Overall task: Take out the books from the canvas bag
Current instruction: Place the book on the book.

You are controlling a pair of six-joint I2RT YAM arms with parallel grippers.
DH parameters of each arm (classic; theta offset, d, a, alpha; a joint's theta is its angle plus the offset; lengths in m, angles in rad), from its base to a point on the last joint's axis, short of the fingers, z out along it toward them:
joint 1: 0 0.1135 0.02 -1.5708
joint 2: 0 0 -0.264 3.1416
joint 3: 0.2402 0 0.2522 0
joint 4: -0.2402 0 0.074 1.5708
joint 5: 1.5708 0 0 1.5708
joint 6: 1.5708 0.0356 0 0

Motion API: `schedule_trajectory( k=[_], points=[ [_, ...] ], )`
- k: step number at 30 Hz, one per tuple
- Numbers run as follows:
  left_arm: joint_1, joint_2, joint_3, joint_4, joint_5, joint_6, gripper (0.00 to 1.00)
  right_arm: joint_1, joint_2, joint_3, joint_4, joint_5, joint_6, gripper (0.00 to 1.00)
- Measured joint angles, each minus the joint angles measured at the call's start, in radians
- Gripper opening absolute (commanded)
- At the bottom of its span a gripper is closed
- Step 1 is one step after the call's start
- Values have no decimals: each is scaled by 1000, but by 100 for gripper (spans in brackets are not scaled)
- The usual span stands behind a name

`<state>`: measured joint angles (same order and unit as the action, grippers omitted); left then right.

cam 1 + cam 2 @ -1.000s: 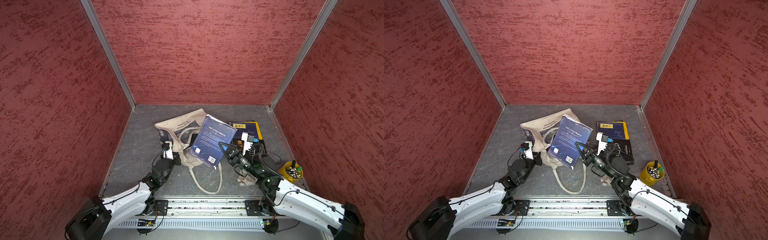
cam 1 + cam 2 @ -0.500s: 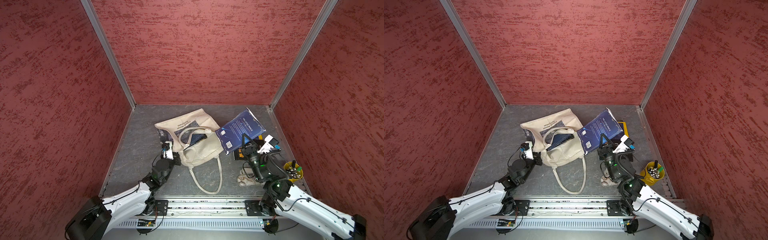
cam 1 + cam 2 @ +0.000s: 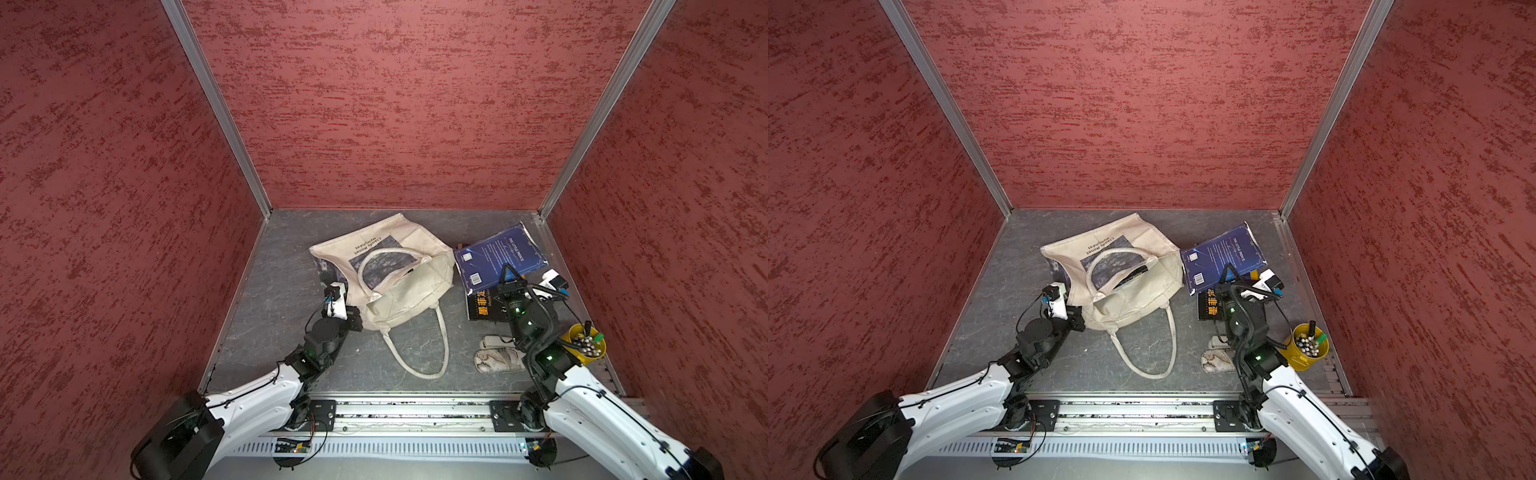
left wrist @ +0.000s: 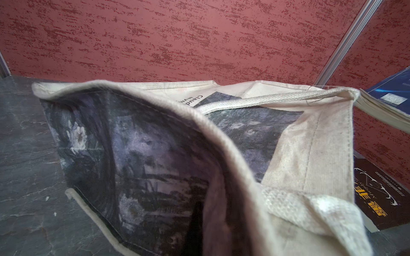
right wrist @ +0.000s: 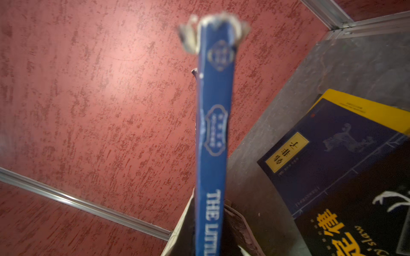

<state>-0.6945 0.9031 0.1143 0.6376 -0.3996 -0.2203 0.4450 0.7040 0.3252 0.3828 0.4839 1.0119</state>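
Carrying the blue book [image 3: 496, 257] away from the canvas bag [image 3: 409, 291] is the step in hand, as I judge it. The right gripper [image 3: 508, 272] is pressed together on the spine edge of this book and holds it tilted in the air. The cover reaches forward from the fingertips, toward the far wall. Just below this gripper lies the black book [image 3: 482, 308] with orange letters. Beside that one, the right wrist view shows a dark blue book with a yellow edge [image 5: 328, 155]. Both lie flat on the grey floor.

The left gripper [image 3: 354, 322] is closed tight and pinches the cream cloth at the mouth of the bag, which spreads out in front of its fingertips. Inside the mouth, one more dark book [image 3: 1134, 274] shows in a top view, so the task is probably not finished.

The next move calls for lowering the blue book onto the pile and only then opening the jaws. The book is a thin paperback with a glossy cover and frayed corners, so it may bend or slide off the smooth covers below. The bag is soft woven canvas, wrinkled and collapsed, with thick loop handles. The mouth will likely need to be kept open for the next reach.
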Motion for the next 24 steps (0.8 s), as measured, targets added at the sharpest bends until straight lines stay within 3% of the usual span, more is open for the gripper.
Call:
schedule_trajectory(
  k=[9,19,24],
  points=[
    [0,10,10,-15,0,0,4,-248,142,-97,162,-245,110,0],
    [0,26,27,-32,-9,1,3,-367,111,-132,221,-273,73,0],
    [0,26,28,-32,-9,1,3,-405,206,-132,315,-315,72,0]
  ],
)
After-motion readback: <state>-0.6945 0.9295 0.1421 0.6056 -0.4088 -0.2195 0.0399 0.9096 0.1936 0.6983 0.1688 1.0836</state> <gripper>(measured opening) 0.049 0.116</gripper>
